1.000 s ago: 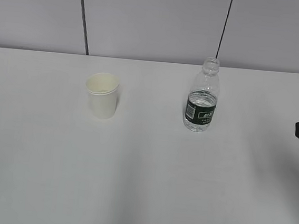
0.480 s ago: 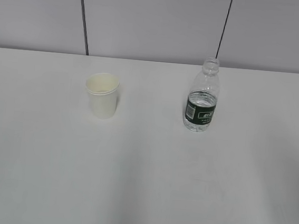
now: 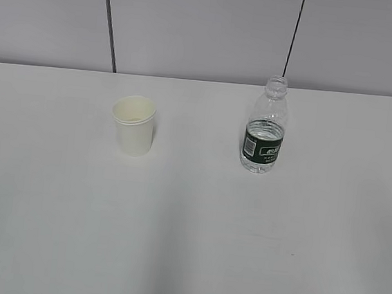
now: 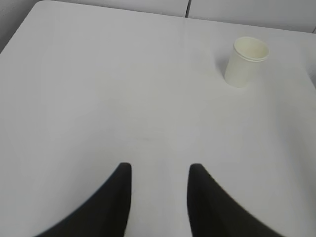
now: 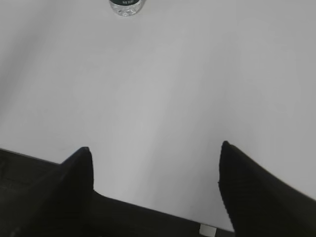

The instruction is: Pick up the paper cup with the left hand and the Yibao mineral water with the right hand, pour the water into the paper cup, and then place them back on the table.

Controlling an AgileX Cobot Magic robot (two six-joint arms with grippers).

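Note:
The paper cup (image 3: pixel 135 124) stands upright on the white table (image 3: pixel 188 230), left of centre; it also shows in the left wrist view (image 4: pixel 245 61) at the upper right. The Yibao mineral water (image 3: pixel 265 129) stands upright right of centre, uncapped, with water inside; only its base shows at the top of the right wrist view (image 5: pixel 127 7). Neither arm shows in the exterior view. My left gripper (image 4: pixel 159 168) is partly shut and empty, far from the cup. My right gripper (image 5: pixel 154 147) is open and empty, over the table's near edge, far from the bottle.
A grey panelled wall (image 3: pixel 207 30) with two dark seams stands behind the table. The table's near edge (image 5: pixel 148 207) and dark space below it show in the right wrist view.
A black part of the right arm that showed at the right edge of the exterior view one second ago has gone out of view. Cup and bottle have not moved.

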